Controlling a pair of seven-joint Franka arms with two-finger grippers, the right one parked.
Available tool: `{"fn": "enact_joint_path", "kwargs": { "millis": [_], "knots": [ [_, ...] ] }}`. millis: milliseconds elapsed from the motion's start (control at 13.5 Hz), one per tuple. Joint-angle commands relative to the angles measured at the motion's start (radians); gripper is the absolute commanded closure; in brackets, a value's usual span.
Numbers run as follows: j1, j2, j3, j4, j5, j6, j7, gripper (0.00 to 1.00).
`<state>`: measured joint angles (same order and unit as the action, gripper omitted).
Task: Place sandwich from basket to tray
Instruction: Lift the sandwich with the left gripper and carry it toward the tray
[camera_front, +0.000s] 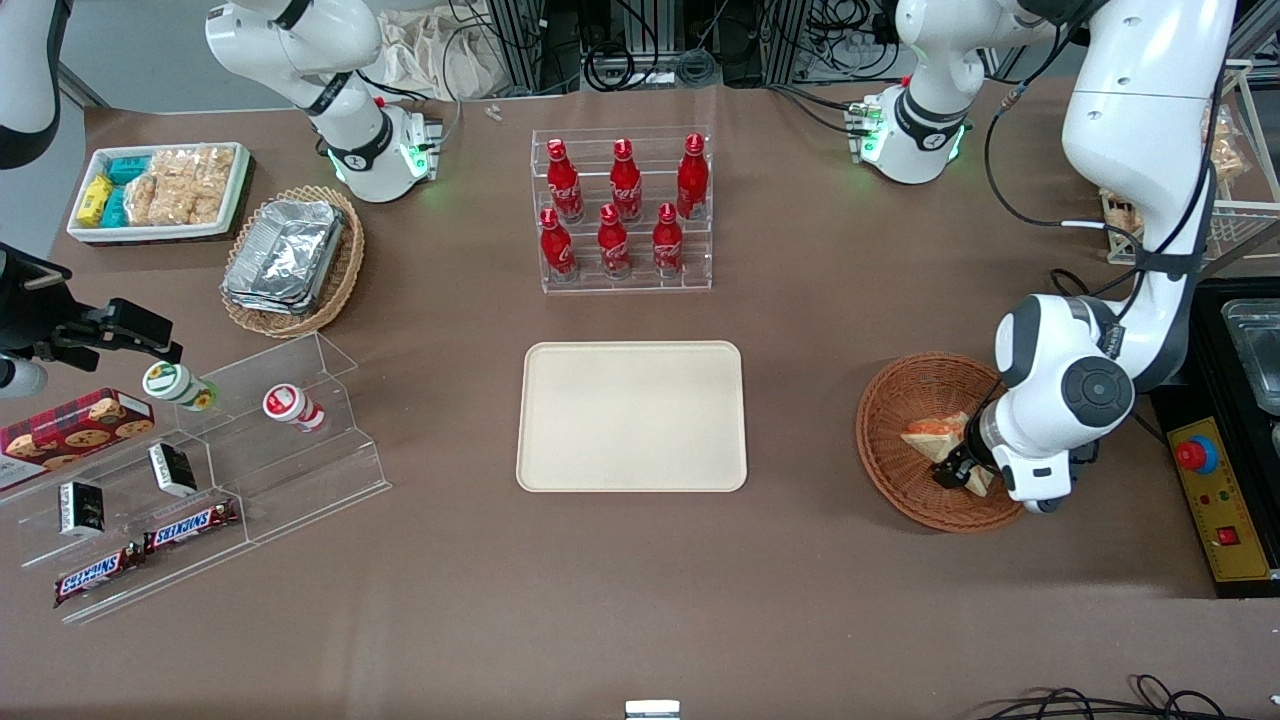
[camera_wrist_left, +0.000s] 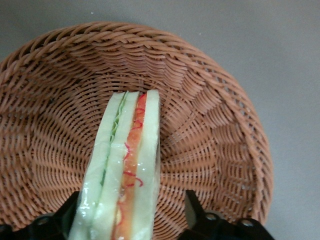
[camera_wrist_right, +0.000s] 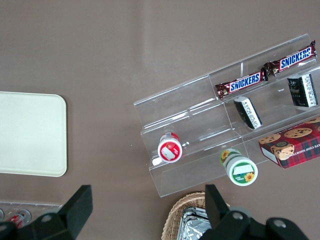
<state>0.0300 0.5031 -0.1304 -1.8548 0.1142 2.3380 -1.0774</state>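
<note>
The sandwich (camera_front: 935, 432) lies in the reddish-brown wicker basket (camera_front: 893, 400) toward the working arm's end of the table. In the left wrist view the sandwich (camera_wrist_left: 127, 165) stands on edge with its green, white and orange-red layers showing, against the basket's weave (camera_wrist_left: 210, 115). My left gripper (camera_front: 955, 470) is down in the basket, its fingers straddling the sandwich. It is open (camera_wrist_left: 129, 217): one finger (camera_wrist_left: 196, 210) stands clear of the bread with a gap, the other (camera_wrist_left: 62, 217) is close beside it. The cream tray (camera_front: 632, 416) lies bare at the table's middle.
A clear rack of red bottles (camera_front: 625, 210) stands farther from the front camera than the tray. A control box with a red button (camera_front: 1215, 500) lies beside the basket. A clear stepped stand (camera_front: 200, 470) with snacks, a tan foil-container basket (camera_front: 295, 260) and a white snack bin (camera_front: 160, 190) lie toward the parked arm's end.
</note>
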Motion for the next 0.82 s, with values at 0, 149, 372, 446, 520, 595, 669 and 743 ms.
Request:
{"fn": "enact_joint_path", "kwargs": {
  "millis": [0,149,372,446,520,595,669,743],
  "knots": [
    [-0.007,0.011,-0.005,0.031,0.001,0.017,-0.075,1.0],
    [-0.007,0.011,-0.005,0.026,0.013,0.017,-0.065,1.0],
    [-0.007,-0.027,-0.005,0.043,0.016,-0.037,-0.032,1.0],
    [-0.009,-0.044,-0.006,0.077,0.016,-0.101,-0.018,1.0],
    [-0.01,-0.055,-0.012,0.13,0.013,-0.183,-0.013,1.0],
    [-0.013,-0.057,-0.043,0.2,0.013,-0.262,-0.012,1.0],
    [-0.015,-0.055,-0.072,0.273,0.013,-0.337,-0.013,1.0],
    [-0.021,-0.051,-0.112,0.34,0.015,-0.394,-0.004,1.0]
  ]
}}
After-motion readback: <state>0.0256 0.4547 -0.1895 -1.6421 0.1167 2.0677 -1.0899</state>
